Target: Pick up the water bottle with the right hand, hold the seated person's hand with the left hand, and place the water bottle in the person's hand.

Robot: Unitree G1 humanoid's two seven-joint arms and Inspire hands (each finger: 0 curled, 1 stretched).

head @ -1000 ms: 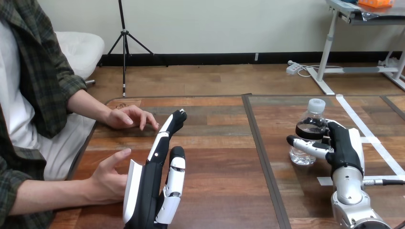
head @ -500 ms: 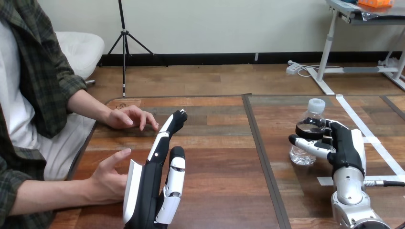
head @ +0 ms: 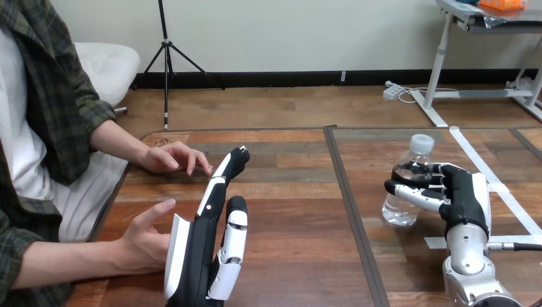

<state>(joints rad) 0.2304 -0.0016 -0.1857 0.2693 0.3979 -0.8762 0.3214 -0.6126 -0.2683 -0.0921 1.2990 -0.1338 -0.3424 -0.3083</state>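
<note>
A clear water bottle (head: 409, 178) with a white cap leans to the right on the right half of the table. My right hand (head: 461, 193) is curled round its middle, thumb across the front. My left hand (head: 206, 246) stands open at the lower left, fingers straight and pointing away from me. The person's nearer hand (head: 144, 236) rests on its edge, thumb up, right beside it, touching or nearly touching its back; I cannot tell which. The person's farther hand (head: 174, 157) rests palm-down on the table beyond.
A dark seam (head: 350, 198) splits the wooden table (head: 287, 211) into left and right halves. White tape strips (head: 498, 192) cross the right half near my right hand.
The bottle has tipped to the right in my right hand and its base has slid slightly left. My left hand and the person's hands have stayed still.
</note>
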